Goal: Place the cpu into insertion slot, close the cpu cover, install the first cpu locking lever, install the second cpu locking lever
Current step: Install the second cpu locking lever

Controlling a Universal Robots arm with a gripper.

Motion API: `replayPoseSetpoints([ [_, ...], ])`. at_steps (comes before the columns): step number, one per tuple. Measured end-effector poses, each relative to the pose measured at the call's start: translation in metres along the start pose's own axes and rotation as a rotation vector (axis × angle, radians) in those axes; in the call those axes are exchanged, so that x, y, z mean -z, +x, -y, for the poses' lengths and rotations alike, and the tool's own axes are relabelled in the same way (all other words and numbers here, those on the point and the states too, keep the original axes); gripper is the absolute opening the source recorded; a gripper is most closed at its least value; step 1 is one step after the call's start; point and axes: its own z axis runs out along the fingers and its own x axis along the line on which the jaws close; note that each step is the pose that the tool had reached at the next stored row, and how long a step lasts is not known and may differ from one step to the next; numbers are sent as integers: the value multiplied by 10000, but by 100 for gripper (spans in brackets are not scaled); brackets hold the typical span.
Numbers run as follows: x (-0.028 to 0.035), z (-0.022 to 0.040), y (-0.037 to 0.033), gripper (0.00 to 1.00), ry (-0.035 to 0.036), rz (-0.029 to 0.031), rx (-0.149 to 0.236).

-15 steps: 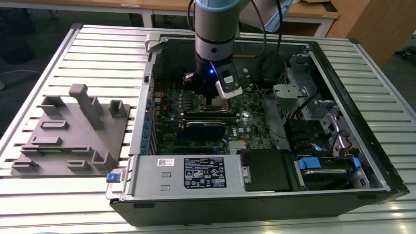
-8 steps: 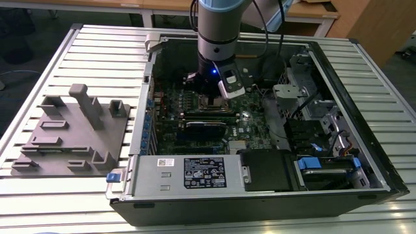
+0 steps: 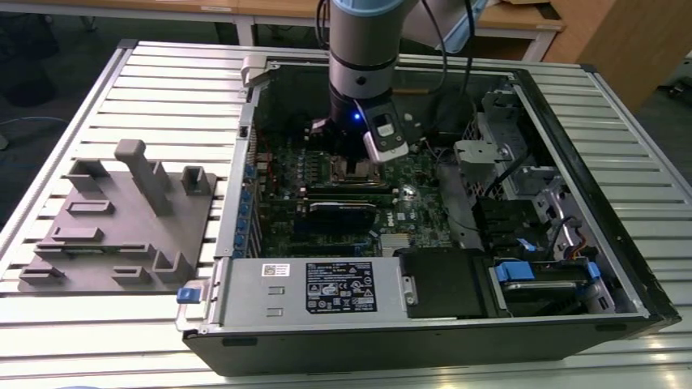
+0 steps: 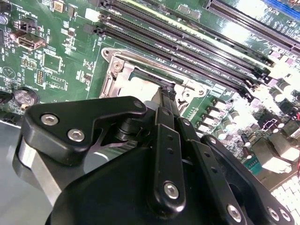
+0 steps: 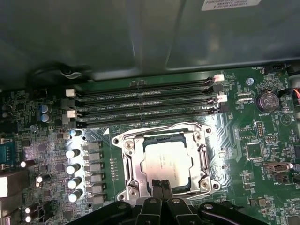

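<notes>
Cpu [image 5: 165, 161] seated in insertion slot [image 5: 132, 161] inside open computer case [image 3: 605, 316]; tool [image 5: 162, 187] fingers pressed together, empty, at socket edge.

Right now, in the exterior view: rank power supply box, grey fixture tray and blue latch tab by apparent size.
1. Grey fixture tray, on the table at the exterior view's left: largest.
2. Power supply box, along the case's near edge: clearly smaller in outline.
3. Blue latch tab, beside the box's corner: smallest by far.
</notes>
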Motion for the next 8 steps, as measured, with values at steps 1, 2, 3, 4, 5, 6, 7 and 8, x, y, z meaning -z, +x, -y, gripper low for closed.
replayPoseSetpoints([
  [1,6,-1,0,11,-1,1,1],
  [2,8,-3,-1,11,-2,1,1],
  [3,7,-6,0,11,-3,1,1],
  [4,7,-16,2,11,-1,1,0],
  [5,6,-34,4,11,1,0,0],
  [6,4,-53,7,11,1,0,0],
  [7,2,-71,9,11,1,1,0],
  [8,1,-79,10,11,1,1,0],
])
